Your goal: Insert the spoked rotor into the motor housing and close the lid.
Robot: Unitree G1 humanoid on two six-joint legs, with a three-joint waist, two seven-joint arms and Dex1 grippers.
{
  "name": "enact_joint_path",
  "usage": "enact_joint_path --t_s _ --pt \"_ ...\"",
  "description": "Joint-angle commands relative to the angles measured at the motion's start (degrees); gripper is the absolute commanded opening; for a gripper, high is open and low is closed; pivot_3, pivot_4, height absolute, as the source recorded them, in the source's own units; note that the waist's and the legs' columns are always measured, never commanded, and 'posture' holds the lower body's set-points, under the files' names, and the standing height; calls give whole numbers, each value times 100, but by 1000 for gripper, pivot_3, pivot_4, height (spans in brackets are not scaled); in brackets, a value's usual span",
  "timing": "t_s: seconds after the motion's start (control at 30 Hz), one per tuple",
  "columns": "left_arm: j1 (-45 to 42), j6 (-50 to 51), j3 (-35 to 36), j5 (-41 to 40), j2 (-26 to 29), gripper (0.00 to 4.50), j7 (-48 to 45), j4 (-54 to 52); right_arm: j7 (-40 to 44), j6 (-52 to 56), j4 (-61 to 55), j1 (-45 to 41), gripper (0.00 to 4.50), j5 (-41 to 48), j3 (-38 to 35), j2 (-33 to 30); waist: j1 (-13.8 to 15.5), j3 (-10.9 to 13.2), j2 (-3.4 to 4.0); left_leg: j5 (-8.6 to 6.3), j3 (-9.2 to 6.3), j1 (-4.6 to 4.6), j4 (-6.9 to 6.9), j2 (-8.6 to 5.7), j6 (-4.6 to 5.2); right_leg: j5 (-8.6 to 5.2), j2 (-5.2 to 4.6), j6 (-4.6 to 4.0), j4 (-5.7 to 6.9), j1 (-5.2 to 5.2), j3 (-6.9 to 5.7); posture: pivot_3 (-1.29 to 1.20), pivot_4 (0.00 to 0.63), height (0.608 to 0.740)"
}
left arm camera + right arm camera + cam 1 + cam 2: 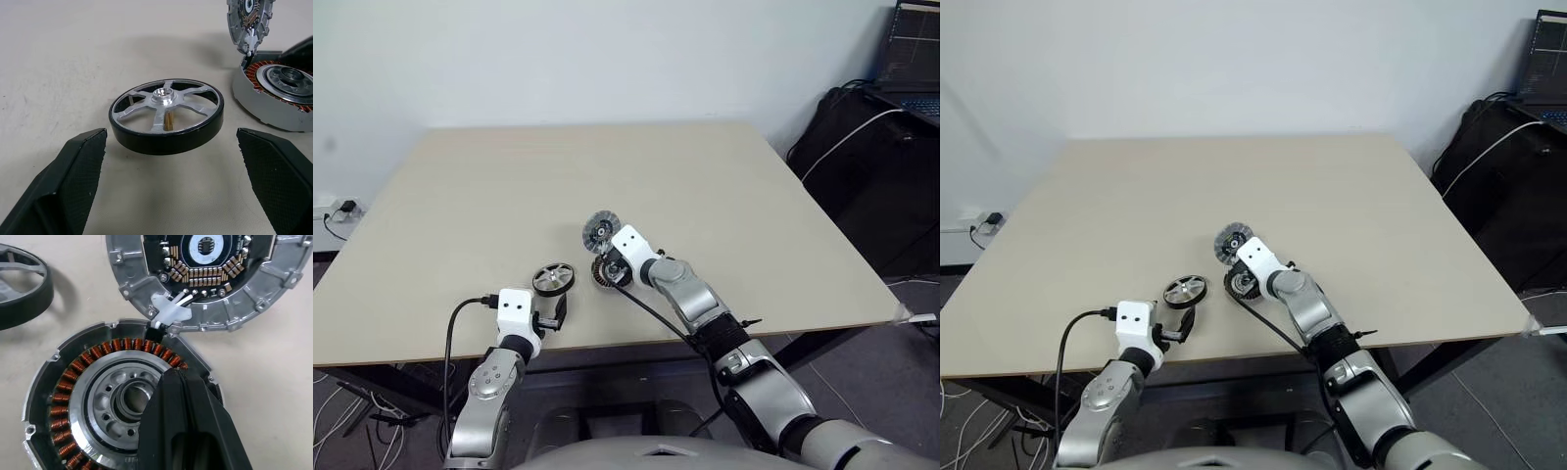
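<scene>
- A beige table (509,196) was seen before a white wall (558,49).
- The spoked rotor (554,278) lay flat, axis upright, at nine o'clock of the motor housing (73,396).
- The lid (599,231) was propped open at the housing's twelve o'clock.
- The left gripper (171,196) was spread wide, empty; the right gripper (183,421) was closed, empty, over the housing.

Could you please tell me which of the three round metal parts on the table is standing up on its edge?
The ribbed silver lid, propped upright behind the copper-wound motor housing. The housing and the black-rimmed spoked rotor both lie flat.

Spoked rotor (553,278) on table (489,196), left of motor housing (604,272); lid (599,231) just behind housing, tilted up, joined by wires (168,311).
</scene>
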Motion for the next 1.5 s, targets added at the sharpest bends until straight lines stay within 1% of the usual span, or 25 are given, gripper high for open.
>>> enact_joint_path --t_s 0.03,0.33,0.53,0.87,1.1,1.5 --pt "-39 -134 20 13 -14 4500 19 -193 92 38 -273 -50 17 -17 13 -24 0 0 0 0 0 0 0 0 0 0 0 0 0 0 0 0 0 740" --pt "-53 -122 15 6 3 4500 -14 -174 156 94 -414 12 17 2 -7 -61 1 0 0 0 -1 0 0 0 0 0 0 0 0 0 0 0 0 740" --pt "-49 -109 7 4 1 4500 -17 -182 -51 -246 -583 69 17 152 -249 36 1 1 1 0 -1 -1 0 0 0 0 0 0 -1 -1 0 0 0 740" --pt "-52 -109 -1 6 -2 4500 -20 -174 512 -23 -871 228 17 218 46 -89 3 1 1 -1 -3 0 0 0 1 0 -1 0 -3 -2 0 0 0 740" --pt "-55 -102 1 2 -3 4500 -19 -171 579 73 -809 229 17 202 41 -153 3 1 1 -1 -4 0 0 1 1 0 -1 -1 -2 -4 0 0 0 740" --pt "-61 -104 7 -3 5 4500 -28 -170 436 51 -542 171 17 158 -67 -242 3 2 1 -1 -5 0 0 1 1 -1 -2 -1 -3 -10 1 0 0 740"
